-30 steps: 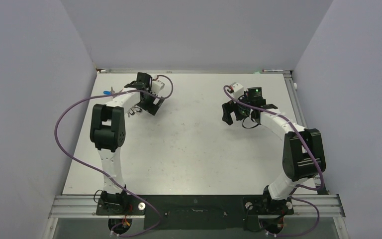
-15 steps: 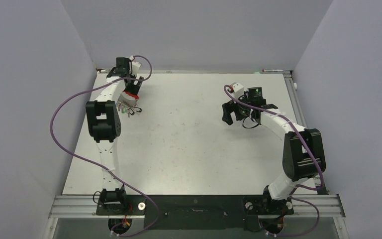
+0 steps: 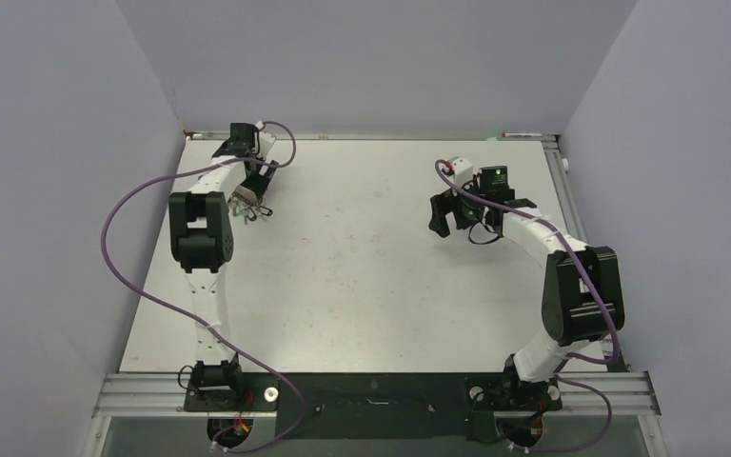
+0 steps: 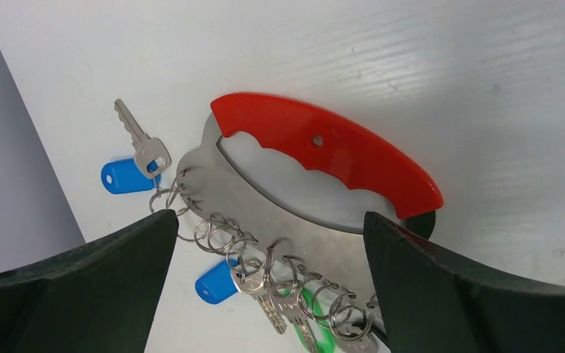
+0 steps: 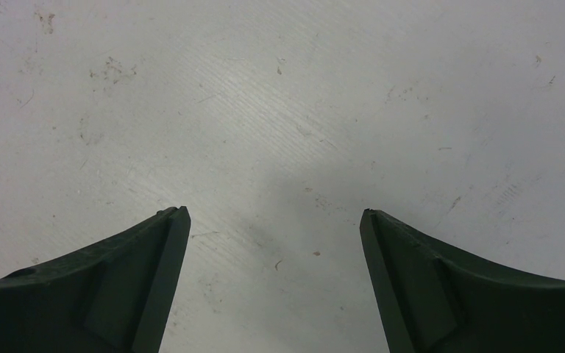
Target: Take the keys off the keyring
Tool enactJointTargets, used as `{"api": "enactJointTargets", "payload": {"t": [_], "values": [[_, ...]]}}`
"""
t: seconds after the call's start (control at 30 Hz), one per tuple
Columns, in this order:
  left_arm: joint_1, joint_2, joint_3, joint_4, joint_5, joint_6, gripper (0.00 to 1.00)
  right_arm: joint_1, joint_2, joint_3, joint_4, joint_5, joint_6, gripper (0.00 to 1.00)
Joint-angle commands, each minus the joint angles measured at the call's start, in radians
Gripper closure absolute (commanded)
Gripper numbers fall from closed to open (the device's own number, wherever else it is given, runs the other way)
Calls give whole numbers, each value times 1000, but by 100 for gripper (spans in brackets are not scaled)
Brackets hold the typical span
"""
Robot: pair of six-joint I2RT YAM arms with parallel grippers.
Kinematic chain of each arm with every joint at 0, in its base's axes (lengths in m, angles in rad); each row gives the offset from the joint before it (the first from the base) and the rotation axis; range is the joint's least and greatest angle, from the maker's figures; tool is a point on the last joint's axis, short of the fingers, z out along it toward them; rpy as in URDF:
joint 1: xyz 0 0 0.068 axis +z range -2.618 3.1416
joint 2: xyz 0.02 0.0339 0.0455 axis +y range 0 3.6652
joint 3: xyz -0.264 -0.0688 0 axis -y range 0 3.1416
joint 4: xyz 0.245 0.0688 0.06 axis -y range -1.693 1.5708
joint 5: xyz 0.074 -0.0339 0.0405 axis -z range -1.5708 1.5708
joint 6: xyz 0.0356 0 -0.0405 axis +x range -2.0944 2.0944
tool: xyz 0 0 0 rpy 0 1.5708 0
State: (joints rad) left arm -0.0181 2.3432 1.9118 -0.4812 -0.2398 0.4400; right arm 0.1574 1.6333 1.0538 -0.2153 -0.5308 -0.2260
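Note:
The keyring [image 4: 324, 147] lies flat on the white table, a curved bright red grip over a silvery-grey plate [image 4: 265, 209]. Small split rings along the plate's edge carry the keys [image 4: 279, 294]; one loose-hanging key [image 4: 138, 143] sits by a blue tag [image 4: 121, 176], with another blue tag [image 4: 213, 283] and a green tag [image 4: 320, 323] lower down. My left gripper [image 4: 268, 220] is open, its fingers on either side of the plate and rings, gripping nothing. From above, the left gripper [image 3: 250, 195] hides most of the ring; the keys [image 3: 253, 213] poke out. My right gripper [image 5: 274, 213] is open over bare table.
The left grey wall [image 3: 76, 143] and the table's back edge [image 3: 362, 138] are close to the keyring. A purple cable [image 3: 128, 205] loops off the left arm. The right gripper [image 3: 444, 217] hovers at the right half of the table [image 3: 362, 286].
My left arm swung its wrist to the far-left corner and brought the gripper over the keyring, hiding the red part seen from above. The right arm shifted slightly right.

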Motion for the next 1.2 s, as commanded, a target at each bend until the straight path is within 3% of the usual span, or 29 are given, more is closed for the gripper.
{"api": "enactJointTargets", "payload": {"t": [0.0,0.2,0.43,0.63,0.73,0.9,1.17], "values": [[-42,-76,-115,-7,26,31,4,-4,-19,10,21,-25,5,10],[-157,-187,-314,-18,67,44,4,-18,-19,14,7,-59,6,10],[-340,-311,-430,-134,238,-88,4,-33,11,37,-5,-114,24,10],[-492,-385,-410,-285,521,-174,4,-33,33,53,-23,-135,27,10],[-496,-438,-404,-301,632,-158,4,-33,41,54,-27,-142,29,10],[-440,-441,-328,-325,637,-2,4,-32,67,66,-39,-177,47,10],[-474,-346,-189,-370,680,502,2,-49,100,125,-93,-237,93,10]]}}
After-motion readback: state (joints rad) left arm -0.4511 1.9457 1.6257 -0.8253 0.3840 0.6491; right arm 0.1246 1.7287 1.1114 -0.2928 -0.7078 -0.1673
